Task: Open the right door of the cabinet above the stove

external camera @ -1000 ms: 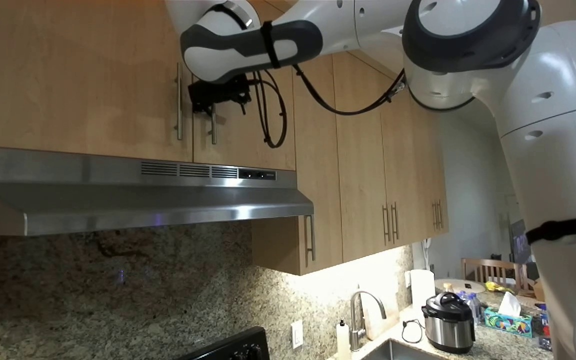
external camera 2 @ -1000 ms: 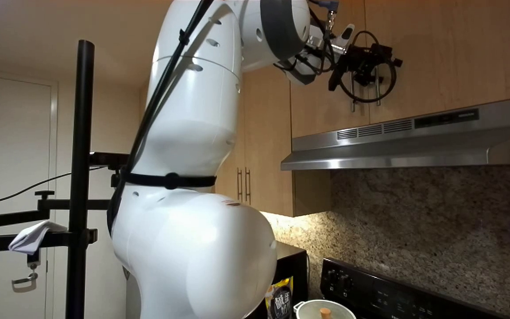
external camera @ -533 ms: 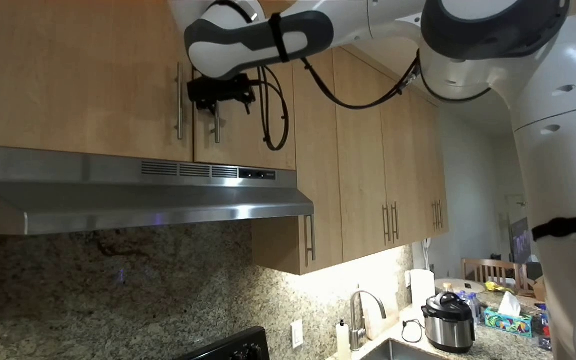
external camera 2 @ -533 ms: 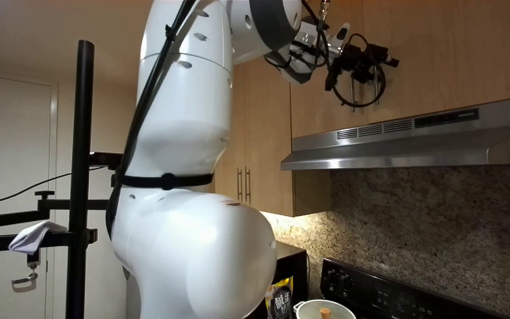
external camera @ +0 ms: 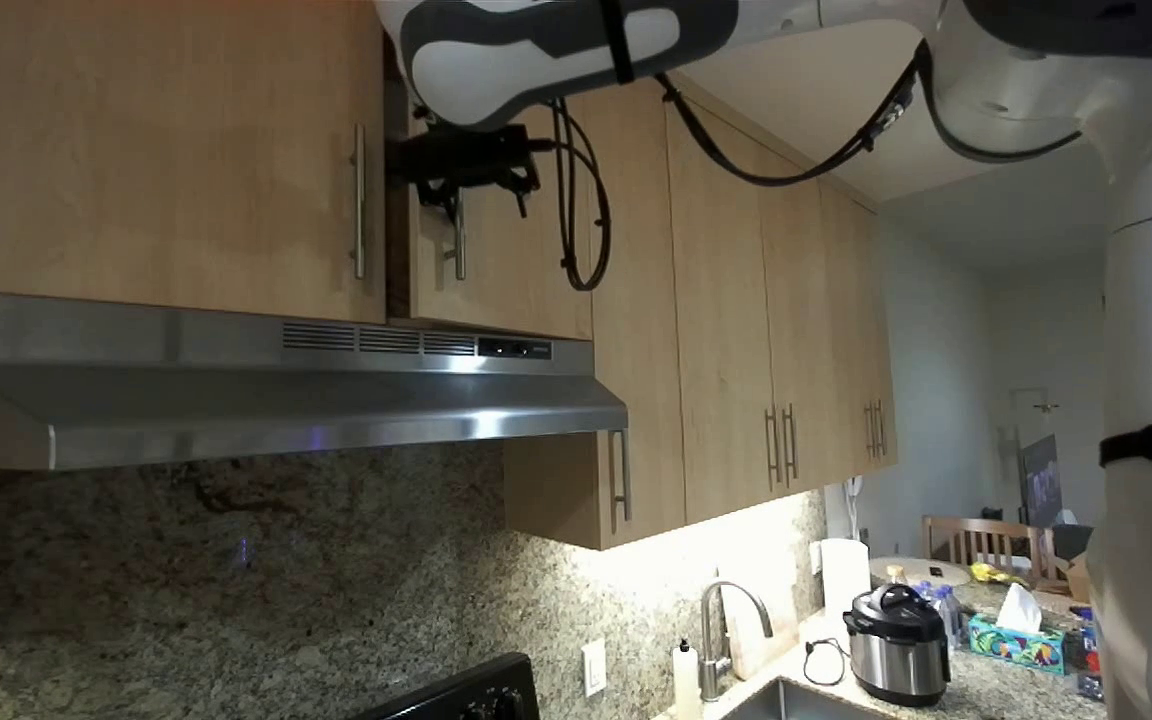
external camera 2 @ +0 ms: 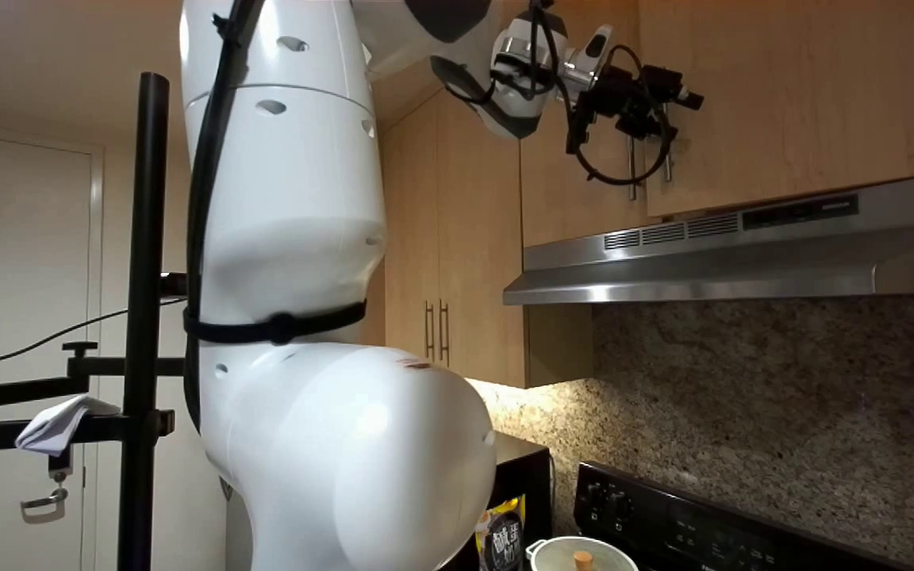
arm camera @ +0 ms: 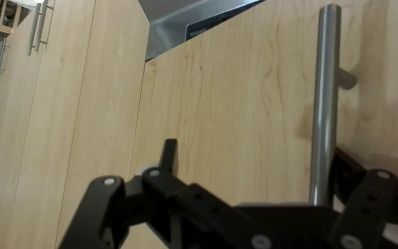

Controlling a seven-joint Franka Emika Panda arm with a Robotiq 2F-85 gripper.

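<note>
My arm [external camera 2: 290, 214]: upper link upright with a black strap round it, elbow at top right in an exterior view, forearm [external camera: 791, 15] roughly level, running across to the wrist [external camera: 476, 80]. A cable [external camera: 568, 262] hangs in a loop below the wrist.

My gripper [arm camera: 258, 158] has its fingers [arm camera: 168, 154] spread wide, with the door handle [arm camera: 325, 103] between them. In the wrist view the bar is just beside the right-hand finger and partly covers it; can't tell if they touch. The left-hand finger is well apart from the bar, in front of the panel.

The right door [external camera: 516, 285] of the cabinet [external camera: 276, 120] is slightly ajar, dark gap along its handle side; the partner door [external camera: 166, 200] sits flush. It's above the steel hood [external camera: 216, 340] and the stove [external camera 2: 687, 511], well higher than the back edge of the tabletop [external camera: 996, 692]. The faucet [external camera: 706, 635] stands at that edge, with the cooker [external camera: 898, 655] near it.

Writing: the hood's black strip [external camera 2: 790, 212] has pale lettering at its right end in both exterior views, too small to read; upside down and blurred in the wrist view. The bag [external camera 2: 505, 539] beside the pot [external camera 2: 556, 553] shows big white characters, can't read them. Stove panel markings: too small.
</note>
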